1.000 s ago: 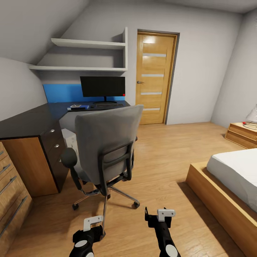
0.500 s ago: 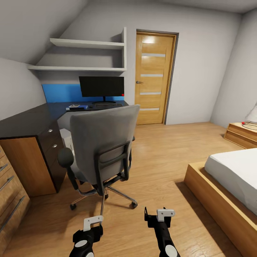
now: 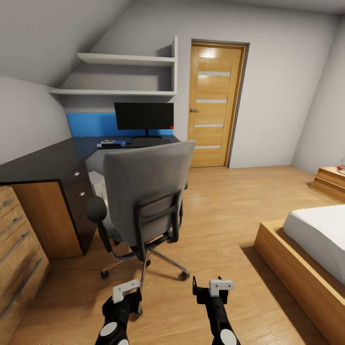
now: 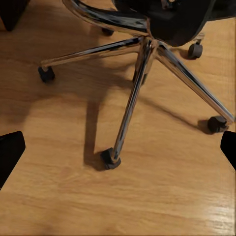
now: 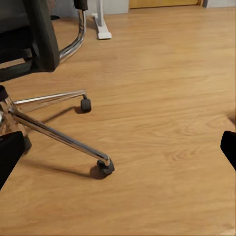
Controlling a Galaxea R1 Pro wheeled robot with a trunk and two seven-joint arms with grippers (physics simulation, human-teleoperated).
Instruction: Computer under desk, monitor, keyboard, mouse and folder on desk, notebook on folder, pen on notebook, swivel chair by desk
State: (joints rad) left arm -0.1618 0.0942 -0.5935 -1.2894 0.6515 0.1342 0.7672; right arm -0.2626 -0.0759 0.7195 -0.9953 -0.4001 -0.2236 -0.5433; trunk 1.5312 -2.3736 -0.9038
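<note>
The grey swivel chair (image 3: 146, 191) stands with its back to me, right in front of the black-topped desk (image 3: 43, 163). On the desk the monitor (image 3: 143, 116) stands upright with the keyboard (image 3: 151, 142) before it. The blue folder (image 3: 115, 143) lies left of the keyboard with a flat dark thing on it, apparently the notebook (image 3: 106, 142). Mouse and pen are too small to make out. The light grey computer (image 3: 97, 184) shows under the desk, half hidden by the chair. My left gripper (image 3: 127, 293) hangs open just short of the chrome base (image 4: 132, 93). My right gripper (image 3: 213, 289) is open over bare floor beside a caster (image 5: 104, 167).
Light oak drawers (image 3: 19, 239) stand at the near left against the desk's end. A bed (image 3: 311, 249) on a wooden frame fills the right side, with a nightstand (image 3: 330, 182) beyond it. The oak door (image 3: 215, 105) is shut. Open floor lies between chair and bed.
The whole picture has shifted to the right, so the camera has turned. The chair sits slightly nearer the desk than a second ago. My left gripper has risen a little toward the chair base.
</note>
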